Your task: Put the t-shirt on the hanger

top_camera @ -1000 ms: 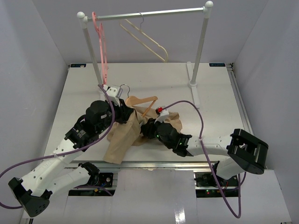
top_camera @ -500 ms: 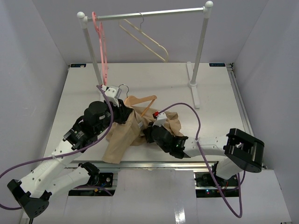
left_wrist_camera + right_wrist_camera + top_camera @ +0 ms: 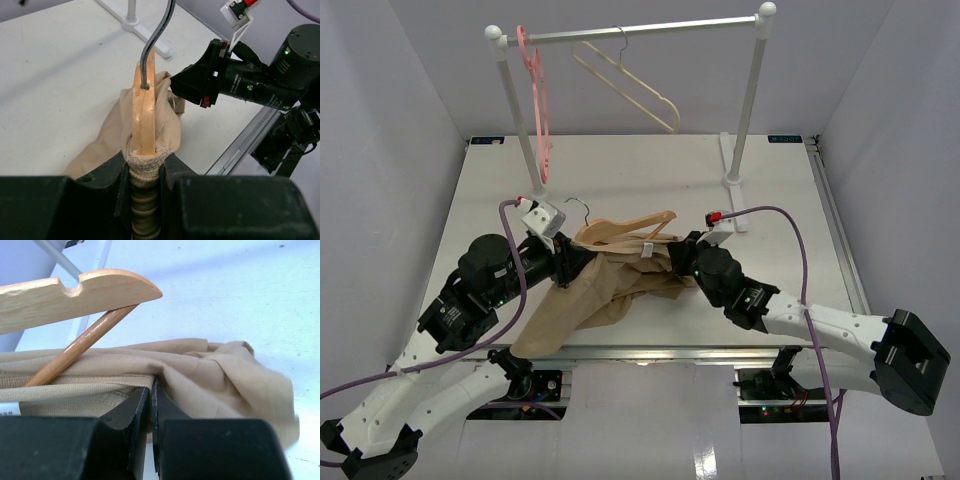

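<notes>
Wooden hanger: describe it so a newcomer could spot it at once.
Find the white clothes rack at the back, then the tan t-shirt bunched before it. The wooden hanger pokes out of that shirt; unlike the pink hanger and cream hanger, it is off the rail.

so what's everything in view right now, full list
t-shirt: one, tan, draped off the wood hanger between the arms, tail trailing near left
wood hanger: one, light brown with metal hook, over mid table, partly inside the t-shirt
pink hanger: one, pink, on the rack's left end
cream hanger: one, cream, on the rack near its middle
rack: one, white posts and grey bar, far side of the table
table: one, white, under it all
cables: two, purple, one along each arm
left arm: one, black and white, near left, jaws clamped on wood hanger and collar
right arm: one, black and white, near right, jaws pinching t-shirt cloth
</notes>
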Available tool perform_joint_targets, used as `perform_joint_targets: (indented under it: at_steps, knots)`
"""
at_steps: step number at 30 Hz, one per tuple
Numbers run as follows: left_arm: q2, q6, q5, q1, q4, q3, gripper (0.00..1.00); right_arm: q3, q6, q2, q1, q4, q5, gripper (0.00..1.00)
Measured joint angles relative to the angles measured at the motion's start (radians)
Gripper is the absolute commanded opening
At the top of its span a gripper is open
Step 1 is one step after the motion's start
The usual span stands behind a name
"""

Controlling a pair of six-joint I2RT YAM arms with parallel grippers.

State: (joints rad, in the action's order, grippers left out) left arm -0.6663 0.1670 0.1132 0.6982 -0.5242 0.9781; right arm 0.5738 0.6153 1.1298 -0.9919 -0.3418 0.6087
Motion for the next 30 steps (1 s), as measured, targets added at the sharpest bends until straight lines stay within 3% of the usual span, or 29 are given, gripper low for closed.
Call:
perform_joint_targets:
  at_steps: [22, 30]
  knots:
    - [0.091, -0.018, 0.188, -0.002, -0.019, -0.003, 0.00, -0.067, -0.054, -0.179, 0.068, 0.026, -0.162, 0.08]
    - [0.088, -0.065, 0.217, -0.003, -0.072, 0.005, 0.00, -0.085, -0.051, -0.235, 0.154, 0.044, -0.232, 0.08]
